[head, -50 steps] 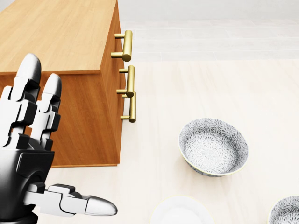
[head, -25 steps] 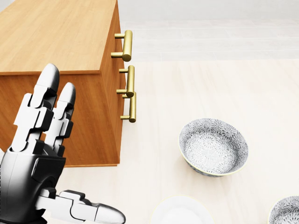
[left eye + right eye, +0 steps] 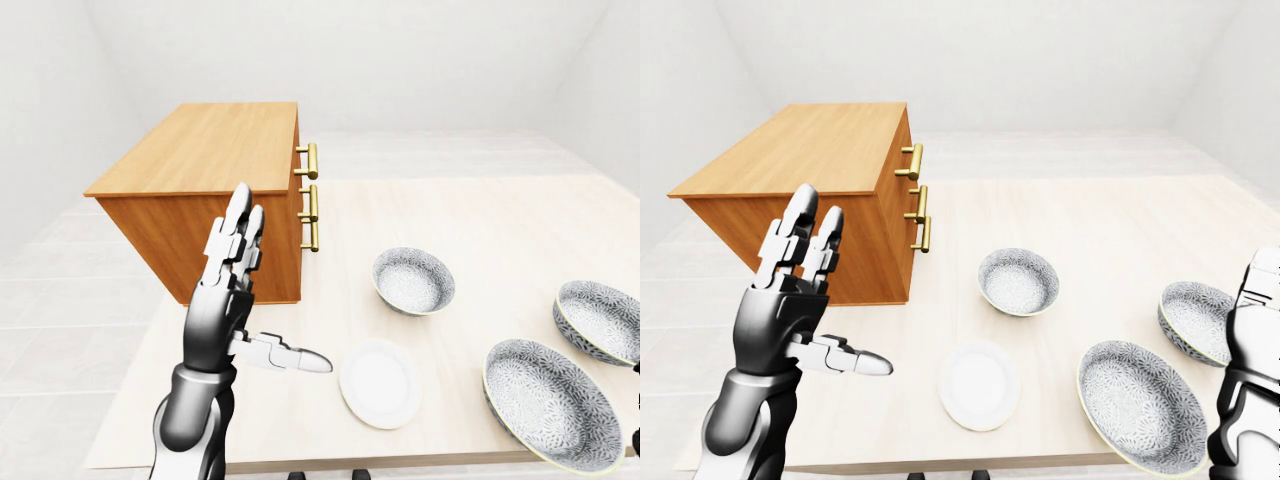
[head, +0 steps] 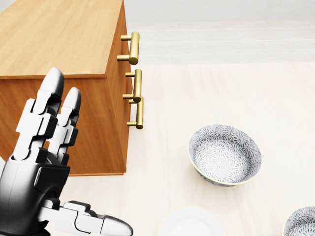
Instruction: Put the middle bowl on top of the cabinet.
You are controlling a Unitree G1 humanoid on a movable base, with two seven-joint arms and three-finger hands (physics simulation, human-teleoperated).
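Currently the robot's silver-and-black left hand (image 3: 232, 300) is raised beside the wooden cabinet with brass handles (image 3: 215, 190), fingers close together and holding nothing, apparently readying a reach. Three patterned grey ceramic bowls sit on the pale table (image 3: 500, 220); the middle bowl (image 3: 555, 400) rests untouched, near a white plate (image 3: 380, 382). Only the right hand's (image 3: 1250, 390) back shows; its grip is unclear.

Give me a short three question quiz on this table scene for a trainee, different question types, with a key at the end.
1. True or false: the left hand holds a bowl.
2. How many patterned bowls are on the table?
3. The white plate lies: A) on the cabinet, B) on the table, C) inside a bowl.

Key: 1 false, its fingers are close together and empty. 2 three. 3 B.
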